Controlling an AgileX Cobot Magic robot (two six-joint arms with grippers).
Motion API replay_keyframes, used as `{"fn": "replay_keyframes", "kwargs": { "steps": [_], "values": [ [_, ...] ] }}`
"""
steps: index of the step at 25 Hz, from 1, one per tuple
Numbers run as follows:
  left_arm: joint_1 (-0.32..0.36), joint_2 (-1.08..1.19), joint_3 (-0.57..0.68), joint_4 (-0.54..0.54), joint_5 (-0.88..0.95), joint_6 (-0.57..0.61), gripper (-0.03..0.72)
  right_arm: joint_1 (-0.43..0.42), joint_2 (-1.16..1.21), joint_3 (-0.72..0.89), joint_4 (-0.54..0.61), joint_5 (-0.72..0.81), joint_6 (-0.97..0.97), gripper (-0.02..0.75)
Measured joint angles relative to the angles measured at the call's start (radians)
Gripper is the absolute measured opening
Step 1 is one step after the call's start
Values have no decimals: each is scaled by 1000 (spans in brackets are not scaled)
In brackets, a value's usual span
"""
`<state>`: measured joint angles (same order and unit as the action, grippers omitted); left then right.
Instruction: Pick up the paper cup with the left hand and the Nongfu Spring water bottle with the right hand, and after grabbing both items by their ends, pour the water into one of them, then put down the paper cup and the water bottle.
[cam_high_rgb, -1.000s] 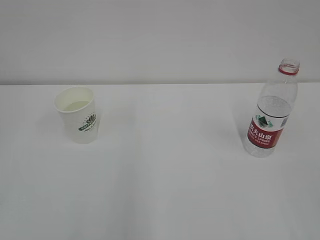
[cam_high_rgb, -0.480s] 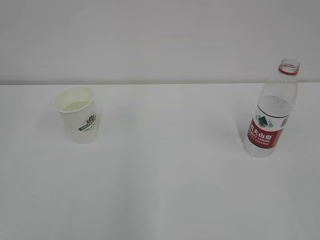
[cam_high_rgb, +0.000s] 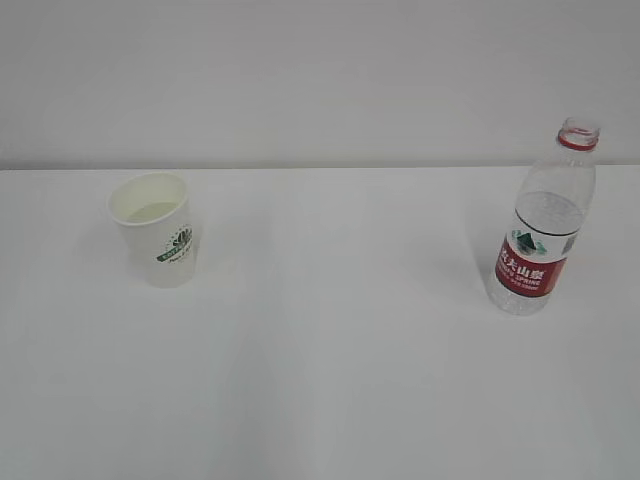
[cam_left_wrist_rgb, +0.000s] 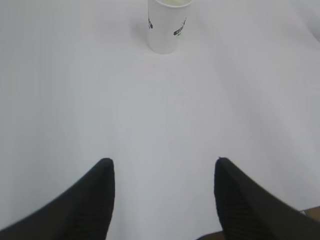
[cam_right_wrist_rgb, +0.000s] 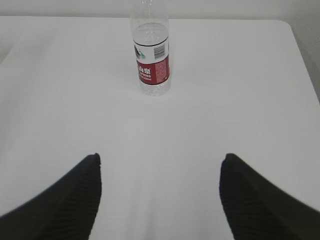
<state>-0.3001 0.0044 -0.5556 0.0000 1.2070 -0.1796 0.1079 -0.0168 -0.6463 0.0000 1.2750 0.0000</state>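
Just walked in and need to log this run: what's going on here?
Nothing is being handled at the moment. The paper cup stands on the white table with some water in it, and the capless Nongfu Spring water bottle stands upright far to its right. The left tool and right tool are both open and empty, well short of their objects.

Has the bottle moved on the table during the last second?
No. The bottle stands at the same spot on the right side of the table.
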Motion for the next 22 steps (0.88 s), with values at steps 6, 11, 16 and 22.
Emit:
{"fn": "replay_keyframes", "kwargs": {
  "steps": [6,11,16,22],
  "values": [
    [0,0,0,10,2,2,457,0,0,24,-15,0,0,554],
    [0,0,0,12,6,2,452,0,0,62,-15,2,0,554],
    [0,0,0,34,6,4,450,0,0,93,-15,-14,0,554],
    [0,0,0,54,6,4,450,0,0,115,-15,-58,0,554]
  ]
}}
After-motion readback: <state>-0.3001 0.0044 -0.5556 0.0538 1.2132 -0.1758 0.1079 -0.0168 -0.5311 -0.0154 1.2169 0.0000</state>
